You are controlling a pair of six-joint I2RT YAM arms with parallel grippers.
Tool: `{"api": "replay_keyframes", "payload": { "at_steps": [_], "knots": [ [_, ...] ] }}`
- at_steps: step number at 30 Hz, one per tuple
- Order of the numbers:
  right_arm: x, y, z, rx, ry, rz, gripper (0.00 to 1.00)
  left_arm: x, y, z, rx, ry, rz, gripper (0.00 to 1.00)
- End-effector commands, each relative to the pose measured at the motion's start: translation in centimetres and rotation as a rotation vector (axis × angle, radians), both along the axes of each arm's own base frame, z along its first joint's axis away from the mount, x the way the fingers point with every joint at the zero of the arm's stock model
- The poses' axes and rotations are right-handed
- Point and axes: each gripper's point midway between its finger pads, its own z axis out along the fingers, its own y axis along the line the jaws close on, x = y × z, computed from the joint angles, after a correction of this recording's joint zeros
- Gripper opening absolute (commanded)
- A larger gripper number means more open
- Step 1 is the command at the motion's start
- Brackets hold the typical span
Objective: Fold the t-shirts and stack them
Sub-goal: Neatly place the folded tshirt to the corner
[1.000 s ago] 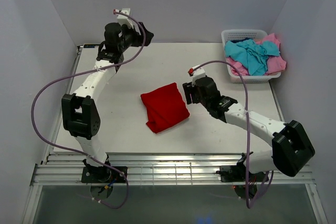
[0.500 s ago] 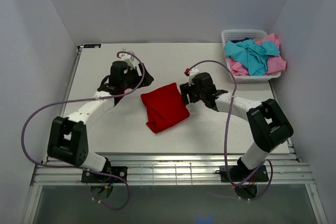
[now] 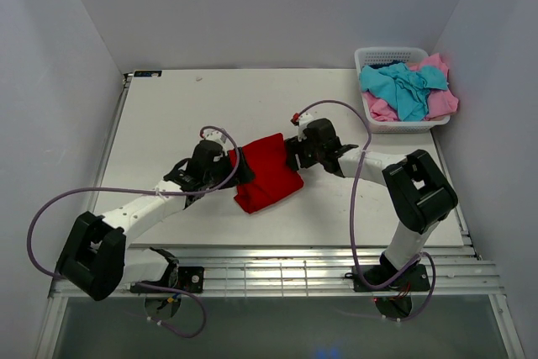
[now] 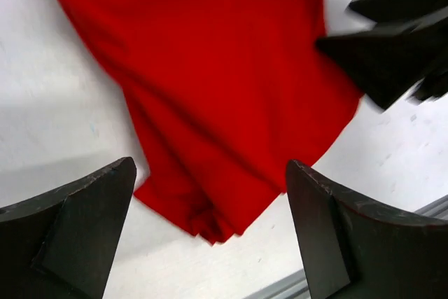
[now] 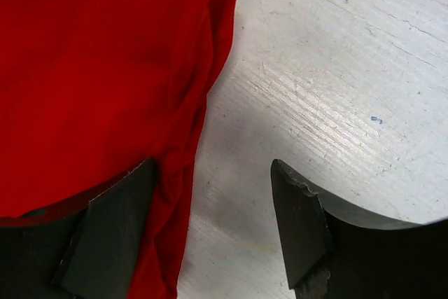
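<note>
The red t-shirt [image 3: 265,172] lies folded into a rough, slightly skewed rectangle near the middle of the white table [image 3: 168,115], with both arms reaching in on it from either side. The left gripper [image 3: 239,171] sits at the shirt's left edge. In the left wrist view its two dark fingers [image 4: 77,236] are spread wide apart with nothing pinched between them, and the red cloth with its bunched lower corner shows in the gap. The right gripper [image 3: 294,152] is at the shirt's upper right edge and also shows in the left wrist view as dark wedges at the top right [image 4: 399,47], just beside the cloth. In the right wrist view its jaws are likewise parted and hold nothing. One finger [image 5: 112,229] is over the rumpled border of the red t-shirt [image 5: 91,75] and the other is over bare, scuffed table [image 5: 336,89], so the folded edge runs between them — whether the pads touch the cloth cannot be told. At the far right corner of the table stands a white lattice basket [image 3: 370,60], well apart from the red shirt — a turquoise t-shirt [image 3: 403,86] is heaped in it on top of a pink t-shirt [image 3: 441,100], both crumpled and spilling over the rim.
</note>
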Motion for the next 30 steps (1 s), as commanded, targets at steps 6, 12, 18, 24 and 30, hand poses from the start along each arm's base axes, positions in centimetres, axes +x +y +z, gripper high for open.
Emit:
{"api": "replay_keyframes", "payload": {
  "at_steps": [6, 12, 18, 24, 30],
  "knots": [
    [1.1, 0.5, 3.5, 0.064, -0.083, -0.011, 0.72, -3.0, -0.1, -4.2, -0.017, 0.104, 0.005, 0.98],
    [0.8, 0.5, 4.0, 0.07, -0.089, -0.003, 0.72, -2.2, -1.1, -3.6, -0.088, 0.014, -0.029, 0.98],
    [0.3, 0.2, 3.1, 0.056, -0.067, -0.001, 0.72, -2.4, -2.9, -4.3, -0.182, -0.003, -0.095, 0.98],
    [-0.2, 0.1, 2.3, 0.051, -0.046, 0.008, 0.72, -2.7, -2.9, -5.7, -0.202, 0.003, -0.083, 0.98],
    [-0.9, 0.9, 0.6, 0.072, 0.016, 0.038, 0.7, -2.4, -2.9, -7.1, -0.221, -0.007, -0.066, 0.98]
  ]
}}
